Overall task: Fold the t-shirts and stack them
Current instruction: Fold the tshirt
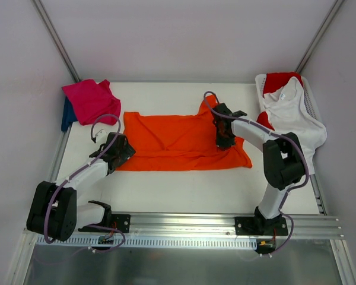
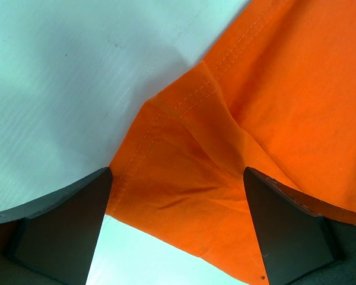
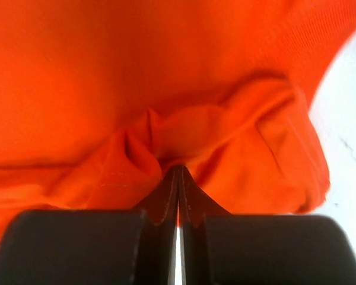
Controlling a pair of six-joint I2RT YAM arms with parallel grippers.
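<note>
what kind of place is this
Probably a robot lab test cell: a white table walled by plain panels, two arms bolted to a metal rail, an orange t-shirt spread for folding.

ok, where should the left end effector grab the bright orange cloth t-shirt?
Likely the stitched hem corner of the bright orange cloth t-shirt, at its near-left end, coming down at a slant from above. That corner lies flat on the white table, and the open left end effector straddles it.
</note>
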